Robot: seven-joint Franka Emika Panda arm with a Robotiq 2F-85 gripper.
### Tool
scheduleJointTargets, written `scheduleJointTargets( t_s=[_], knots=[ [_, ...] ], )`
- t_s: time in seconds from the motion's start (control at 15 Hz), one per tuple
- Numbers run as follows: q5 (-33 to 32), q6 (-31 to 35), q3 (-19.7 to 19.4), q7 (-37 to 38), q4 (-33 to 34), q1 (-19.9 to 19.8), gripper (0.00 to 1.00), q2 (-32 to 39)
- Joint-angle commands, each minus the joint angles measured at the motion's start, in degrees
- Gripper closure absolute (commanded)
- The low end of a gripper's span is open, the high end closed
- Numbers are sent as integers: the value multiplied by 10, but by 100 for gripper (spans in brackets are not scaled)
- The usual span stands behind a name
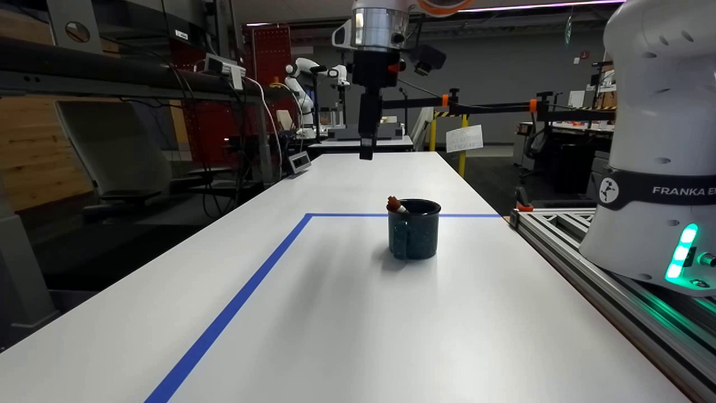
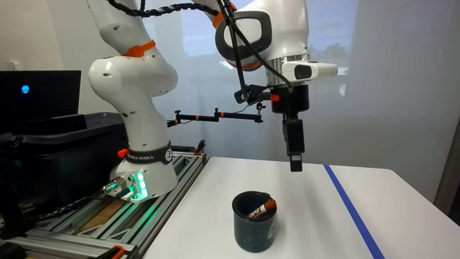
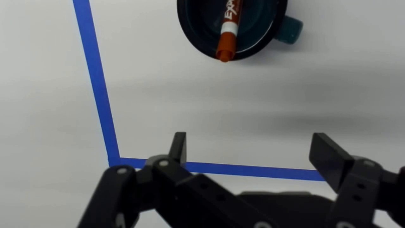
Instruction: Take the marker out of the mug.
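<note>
As the wrist view shows, the gripper sits nearest, its two fingers parted wide, well away from each other. Ahead of it, at twelve o'clock and cut off by the view's edge, the dark blue-green mug stands upright, its handle pointing to four o'clock. The marker is inside that mug, leaning, its red-brown cap at six o'clock. In both exterior views the cap reaches the mug's rim. Underneath lies the white table, where blue tape turns a corner at eight o'clock. In an exterior view the fingertips hang above the table, apart from the mug and toward one o'clock of it. Farther things show in an exterior view: the arm's base at three o'clock, marked by a glowing green strip, a grey chair at nine, a sheet of paper at two, then another white arm at eleven, with a dark grey wall behind them.
</note>
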Motion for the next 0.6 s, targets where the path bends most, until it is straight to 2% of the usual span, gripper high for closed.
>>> scheduleJointTargets(
  t_s=[0.0,0.4,0.53],
  knots=[
    [38,-1,-12,-26,0,12,0,18],
    [102,-43,-29,-82,0,24,0,45],
    [98,-43,-32,-86,-1,15,0,58]
  ],
)
